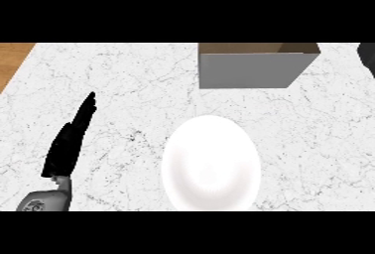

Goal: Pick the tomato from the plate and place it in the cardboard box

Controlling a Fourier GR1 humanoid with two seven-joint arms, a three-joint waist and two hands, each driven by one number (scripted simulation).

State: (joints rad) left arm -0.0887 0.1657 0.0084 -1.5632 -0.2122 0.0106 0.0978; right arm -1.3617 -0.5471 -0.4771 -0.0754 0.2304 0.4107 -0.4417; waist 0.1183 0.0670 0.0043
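Note:
A white plate (pixel 211 163) lies on the marble counter in the lower middle, and nothing rests on it. Farther back, right of centre, stands the cardboard box (pixel 253 69), open at the top, with a grey near wall that hides most of its inside. I see no tomato anywhere. My left hand (pixel 70 141) is at the left, well clear of the plate, open with its fingers straight and pointing away from me. At the upper right edge, just right of the box, a small black part of my right hand (pixel 367 58) shows.
The white marble counter (pixel 132 79) ends at the far left in a strip of brown wood (pixel 13 57). My grey left forearm (pixel 45 201) enters at the lower left.

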